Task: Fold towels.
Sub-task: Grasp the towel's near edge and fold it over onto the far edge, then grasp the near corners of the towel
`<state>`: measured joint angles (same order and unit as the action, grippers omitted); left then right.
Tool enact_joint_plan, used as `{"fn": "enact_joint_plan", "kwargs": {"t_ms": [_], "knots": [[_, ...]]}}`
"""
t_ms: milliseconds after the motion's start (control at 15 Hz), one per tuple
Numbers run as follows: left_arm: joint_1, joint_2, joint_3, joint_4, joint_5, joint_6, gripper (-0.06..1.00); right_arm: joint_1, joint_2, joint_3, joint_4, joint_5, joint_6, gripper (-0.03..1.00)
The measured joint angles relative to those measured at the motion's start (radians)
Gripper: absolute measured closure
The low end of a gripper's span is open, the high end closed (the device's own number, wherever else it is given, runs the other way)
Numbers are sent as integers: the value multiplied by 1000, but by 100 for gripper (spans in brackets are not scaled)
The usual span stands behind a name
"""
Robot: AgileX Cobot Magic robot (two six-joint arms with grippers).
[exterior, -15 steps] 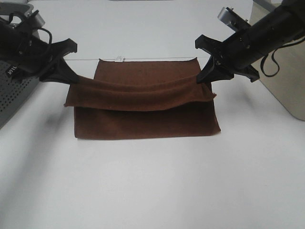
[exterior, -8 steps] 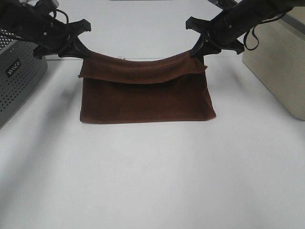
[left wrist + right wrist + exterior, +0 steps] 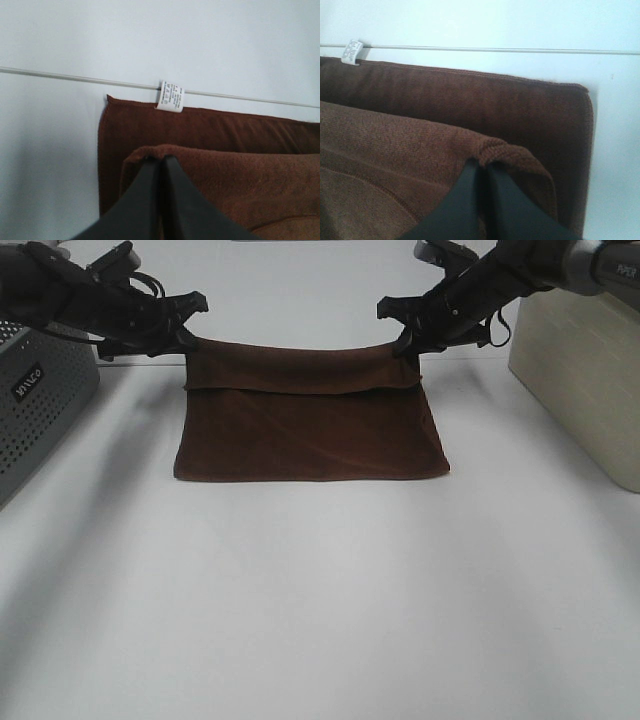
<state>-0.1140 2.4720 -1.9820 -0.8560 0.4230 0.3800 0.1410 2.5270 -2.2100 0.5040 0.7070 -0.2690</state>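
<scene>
The dark reddish-brown towel (image 3: 310, 430) lies on the white table, its near half folded over toward the far edge. My left gripper (image 3: 186, 340) is shut on the folded layer's left corner, just short of the far edge. My right gripper (image 3: 406, 344) is shut on the right corner. In the left wrist view the shut fingers (image 3: 159, 165) pinch the upper layer (image 3: 240, 175) above the lower layer, whose white tag (image 3: 170, 96) shows. In the right wrist view the shut fingers (image 3: 481, 172) pinch the towel corner (image 3: 505, 150); the tag (image 3: 352, 51) shows at the far edge.
A grey perforated box (image 3: 35, 400) stands at the left. A beige box (image 3: 585, 370) stands at the right. A thin seam line (image 3: 75, 77) crosses the table just beyond the towel's far edge.
Both grippers carried the towel's near edge farther away toward the far edge. The fold has lowered and flattened, and the held edge now lies near the far edge.
</scene>
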Motion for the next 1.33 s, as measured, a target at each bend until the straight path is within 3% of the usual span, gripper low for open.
{"fn": "enact_joint_plan", "kwargs": {"t_ms": [133, 267, 400, 533, 600, 733, 933, 1067, 1133, 1200, 1333], "knots": [[-4, 30, -16, 0, -7, 0, 90, 0, 25, -2, -8, -25, 0, 97], [-5, 35, -19, 0, -7, 4, 69, 0, 31, -2, -12, -50, 0, 91], [-5, 35, -19, 0, -8, 6, 37, 0, 30, -2, -12, -71, 0, 64], [-4, 35, -19, 6, 4, 6, 19, 0, 28, -2, -31, -70, 0, 29], [-3, 26, -19, 26, 28, 6, 16, 0, 20, -2, -53, -56, 0, 17], [7, -5, -19, 59, 96, 6, 15, 0, -13, -2, -88, 15, 0, 10], [22, -28, -26, 68, 242, -2, 15, 0, -71, -3, -110, 181, 5, 8], [23, -28, -26, 76, 394, -68, 15, 0, -98, -3, -126, 335, 51, 8], [23, -28, -26, 76, 417, -82, 15, 0, -102, -3, -133, 364, 65, 8], [23, -29, -26, 101, 493, -129, 15, 0, -113, -3, -144, 449, 107, 8], [23, -61, 22, 160, 526, -190, 15, -1, -114, -6, -144, 499, 137, 8]]}}
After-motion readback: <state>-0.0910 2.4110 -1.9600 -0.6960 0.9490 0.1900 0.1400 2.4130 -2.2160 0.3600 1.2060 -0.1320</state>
